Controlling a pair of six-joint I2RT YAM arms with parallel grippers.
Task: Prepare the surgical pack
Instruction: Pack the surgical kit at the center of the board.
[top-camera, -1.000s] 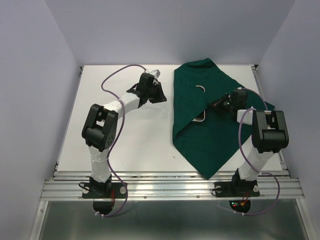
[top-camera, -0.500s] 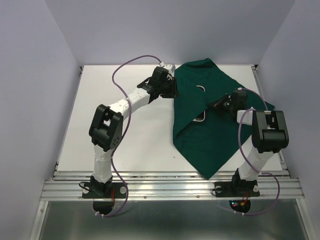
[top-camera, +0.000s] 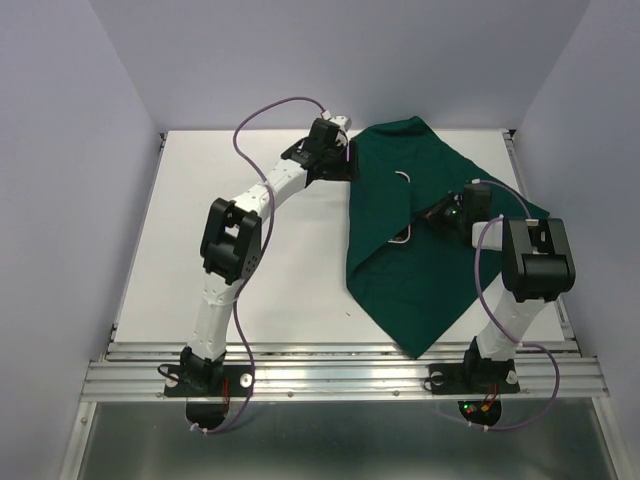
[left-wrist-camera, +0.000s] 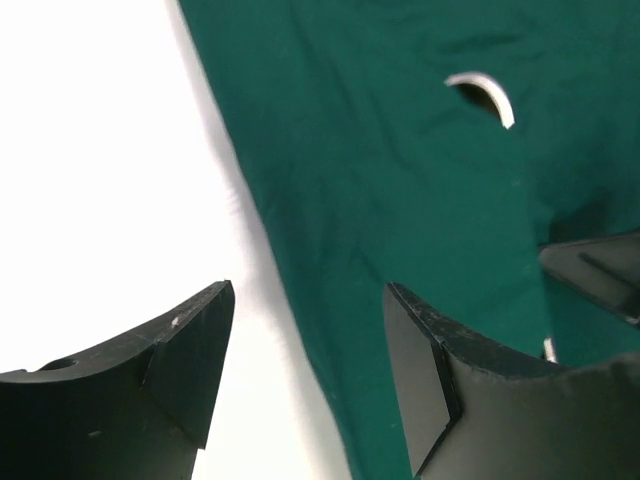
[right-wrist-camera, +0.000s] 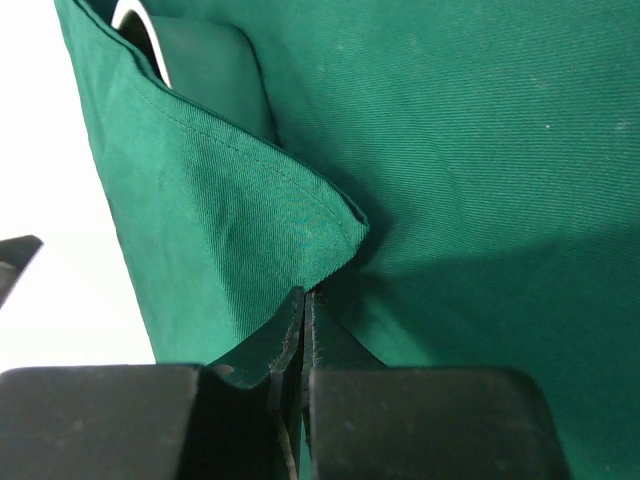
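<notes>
Drape (top-camera: 430, 290), soft and limp by our judgement, lies folded on the table (top-camera: 180, 200), right of centre; right gripper (right-wrist-camera: 303, 305) clamps a fold, left gripper (left-wrist-camera: 308, 300) gapes over the left hem, where we would pinch.

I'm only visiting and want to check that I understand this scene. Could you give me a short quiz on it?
1. True or false: the left pincer is shut.
2. What does the right pincer pinch? A) scissors B) the green drape C) a gauze pad
3. What shiny thing peeks out from under the drape?
Key: 1 false, it stands open; 2 B; 3 the rim of the steel tray.
</notes>
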